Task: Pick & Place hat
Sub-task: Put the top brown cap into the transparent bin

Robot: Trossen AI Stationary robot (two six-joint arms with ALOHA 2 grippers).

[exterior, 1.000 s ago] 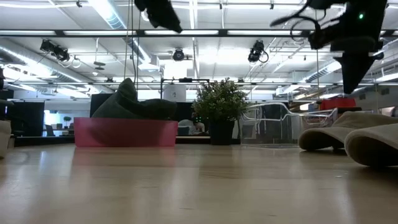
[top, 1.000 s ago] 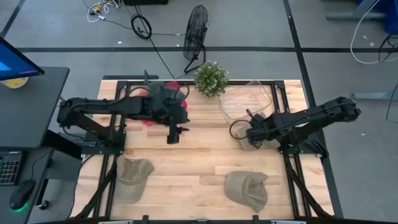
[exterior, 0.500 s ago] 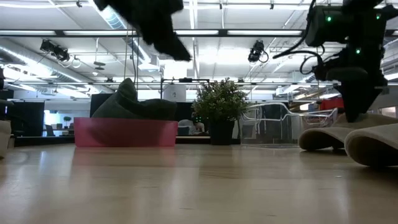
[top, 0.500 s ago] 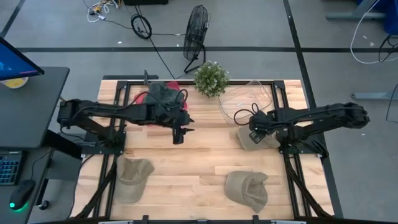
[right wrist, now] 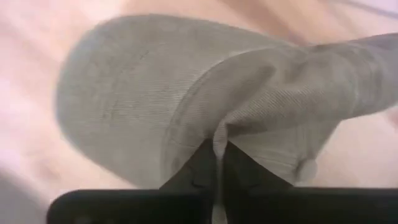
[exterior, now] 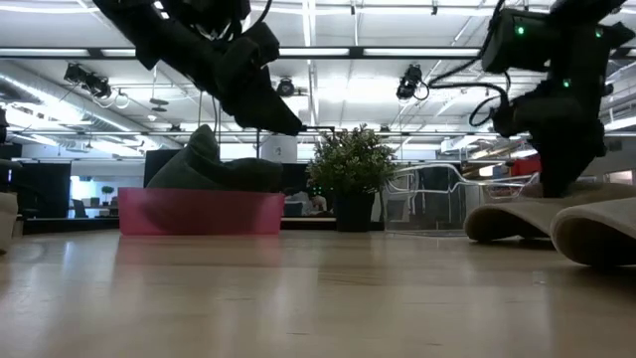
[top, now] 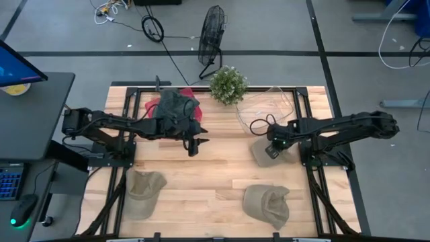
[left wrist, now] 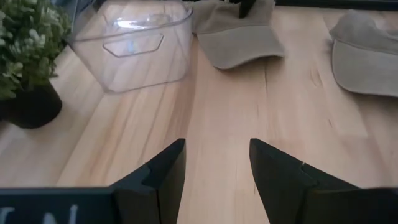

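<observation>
A tan hat [top: 261, 156] lies on the table next to the clear bin [top: 265, 107], and my right gripper [top: 272, 149] is shut on it from above. The low view shows this hat [exterior: 507, 220] flat on the wood under that gripper [exterior: 558, 187]. Two more tan hats rest on the table: one near left [top: 144, 188], one near right [top: 267, 205]. Dark hats [top: 176, 106] fill the pink bin [top: 152, 106] at the far left. My left gripper [top: 193, 144] hangs open above bare wood at mid-table, touching nothing. My right gripper pinches a raised fold of the hat's crown cloth [right wrist: 219, 138] between its two fingers, close to where the crown meets the brim [right wrist: 118, 93]. The fingers point down from above. The hat lies on the table, brim flat.
A potted plant [top: 228, 84] stands at the far edge between the pink bin and the clear bin. In the left wrist view the clear bin [left wrist: 134, 43] and two tan hats [left wrist: 239, 37] [left wrist: 364, 53] lie ahead. Bare wood spans the table's middle.
My right gripper has come down from high above the table onto the tan hat by the clear bin. My left gripper has gone lower and a little toward the table's right edge, staying open.
</observation>
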